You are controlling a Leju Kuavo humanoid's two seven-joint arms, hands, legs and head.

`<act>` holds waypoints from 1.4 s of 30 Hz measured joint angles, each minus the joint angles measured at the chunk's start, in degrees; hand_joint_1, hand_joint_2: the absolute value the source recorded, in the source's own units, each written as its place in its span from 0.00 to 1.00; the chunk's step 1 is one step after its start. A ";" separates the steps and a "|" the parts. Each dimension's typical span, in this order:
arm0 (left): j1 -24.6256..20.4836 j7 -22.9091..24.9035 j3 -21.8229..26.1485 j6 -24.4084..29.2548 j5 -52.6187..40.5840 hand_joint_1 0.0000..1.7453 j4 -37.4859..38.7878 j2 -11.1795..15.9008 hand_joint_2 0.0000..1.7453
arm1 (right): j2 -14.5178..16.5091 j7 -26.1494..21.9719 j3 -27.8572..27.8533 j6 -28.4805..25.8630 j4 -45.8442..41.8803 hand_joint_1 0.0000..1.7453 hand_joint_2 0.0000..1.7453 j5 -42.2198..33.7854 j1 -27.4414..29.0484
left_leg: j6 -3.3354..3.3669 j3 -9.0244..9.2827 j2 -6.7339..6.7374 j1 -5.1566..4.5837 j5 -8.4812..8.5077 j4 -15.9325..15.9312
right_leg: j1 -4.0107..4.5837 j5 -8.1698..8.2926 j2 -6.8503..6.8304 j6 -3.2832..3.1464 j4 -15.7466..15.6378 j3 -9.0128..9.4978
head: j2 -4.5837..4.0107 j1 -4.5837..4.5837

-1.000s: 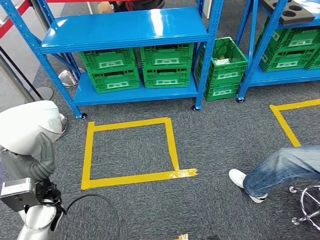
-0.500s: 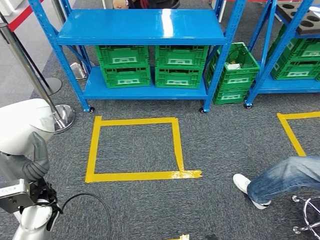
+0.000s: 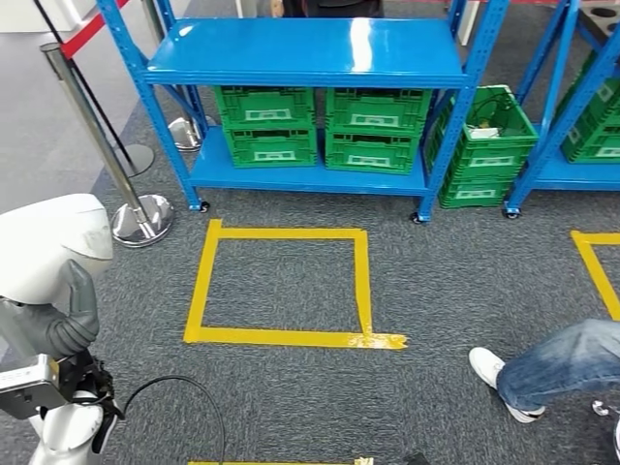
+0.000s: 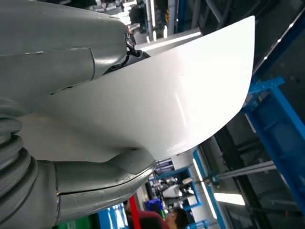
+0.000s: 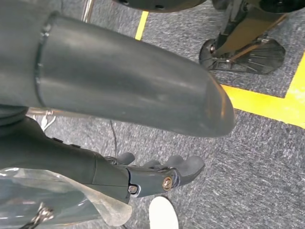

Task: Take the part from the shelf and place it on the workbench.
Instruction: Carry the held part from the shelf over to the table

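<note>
The part (image 3: pixel 51 242) is a white, smooth, curved shell at the left of the head view. My left hand (image 3: pixel 70 320) grips its lower edge from beneath. In the left wrist view the part (image 4: pixel 162 95) is clamped between the thick grey thumb and the fingers (image 4: pixel 72 62) of that hand. The right wrist view has my right hand (image 5: pixel 90 167) hanging above the grey carpet, fingers stretched out and holding nothing. The blue shelf (image 3: pixel 307 48) stands ahead, its top board bare.
Green crates (image 3: pixel 266 121) sit on the shelf's lower board, and another (image 3: pixel 479 145) stands on the floor beside it. A yellow tape square (image 3: pixel 285 337) marks the carpet. A stanchion (image 3: pixel 142 218) stands at left. A person's leg and white shoe (image 3: pixel 497 373) reach in at right.
The whole picture has slid to the right: the camera has turned left. The stanchion has come further into view. My left hand still holds the part.
</note>
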 joint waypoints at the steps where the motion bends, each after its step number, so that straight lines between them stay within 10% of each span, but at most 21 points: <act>1: 0.08 0.00 0.00 0.02 -0.02 1.00 0.00 0.01 1.00 | -0.01 0.00 -0.01 0.01 0.00 0.00 0.00 0.01 0.07 | -0.13 -0.74 0.11 0.09 -0.59 2.14 | 0.00 0.00 -0.56 0.01 0.01 -0.06 | 0.00 0.00; 8: -0.41 -0.44 -0.04 0.37 -1.50 1.00 -0.04 0.05 1.00 | -0.03 -0.09 0.01 0.37 0.00 0.00 0.00 0.56 -0.03 | 1.60 7.75 4.65 -0.75 5.74 -13.74 | 0.60 -0.26 -4.31 1.11 0.10 0.26 | 0.00 0.02; 12: -0.57 -0.57 -0.03 0.68 -2.20 1.00 -0.11 0.14 1.00 | -0.15 -0.12 0.01 0.59 0.00 0.00 0.00 0.72 -0.36 | 3.23 7.34 2.34 -0.49 6.56 -14.31 | 0.36 -2.32 -2.73 2.40 2.59 -0.91 | 0.00 0.22; 15: -0.74 -0.63 -0.02 0.89 -2.40 1.00 -0.15 0.09 1.00 | -0.21 -0.16 0.01 0.66 0.00 0.00 0.00 0.85 -0.26 | 3.89 6.94 0.72 -0.52 6.89 -14.36 | 0.30 -7.64 0.35 2.57 13.34 -6.02 | 0.00 0.45; 17: -0.73 -0.63 -0.02 0.96 -2.54 1.00 -0.14 0.12 1.00 | -0.24 -0.20 0.01 0.68 0.00 0.00 0.00 0.92 -0.12 | 3.97 6.78 -0.60 -0.68 7.01 -14.32 | 0.32 -7.80 0.61 2.44 16.40 -7.65 | 0.00 0.44; 21: -0.86 -0.63 -0.02 1.09 -2.95 1.00 -0.15 0.17 1.00 | -0.51 -0.49 0.01 0.66 0.00 0.00 0.00 0.89 -0.16 | 3.57 6.62 -3.23 -0.80 7.15 -13.90 | 0.24 -1.06 3.75 1.56 3.15 -1.36 | 0.00 0.38; 23: -0.99 -0.63 -0.02 1.17 -3.09 1.00 -0.17 0.20 1.00 | -0.66 -0.55 0.01 0.64 0.00 0.00 0.00 0.81 -0.15 | 2.97 6.17 -4.27 -0.66 7.35 -13.74 | 0.30 -0.78 4.90 1.40 0.23 0.21 | 0.00 0.36; 27: -1.18 -0.63 -0.05 1.21 -3.66 1.00 -0.38 0.46 1.00 | -0.71 -0.56 -0.02 0.60 0.00 0.00 0.00 0.70 -0.14 | 1.67 4.88 -3.82 -0.54 6.52 -12.04 | -0.01 -0.08 2.44 0.67 -0.57 0.72 | 0.00 0.15; 32: -1.58 -0.60 -0.19 1.27 -4.49 1.00 -0.51 0.63 1.00 | -0.75 -0.62 -0.05 0.59 0.00 0.00 0.00 0.71 0.02 | 0.35 -1.43 0.11 0.20 0.43 1.88 | -0.16 -0.20 -1.22 0.34 -0.71 0.88 | 0.00 -0.27; 38: -1.66 -0.55 -0.22 1.37 -5.03 1.00 -0.68 0.79 1.00 | -0.80 -0.71 -0.06 0.58 0.00 0.00 0.00 0.74 -0.16 | 1.03 6.29 3.94 0.08 6.83 -13.33 | 0.12 -1.14 -4.71 1.89 -0.61 1.74 | 0.00 -0.27; 42: -1.33 -0.54 -0.14 1.56 -5.28 1.00 -1.23 0.93 1.00 | -0.90 -0.81 -0.09 0.57 0.00 0.00 0.00 0.69 -0.46 | 2.82 6.14 1.78 0.02 7.05 -13.73 | -0.12 -2.59 -3.85 3.19 0.44 1.50 | 0.00 0.04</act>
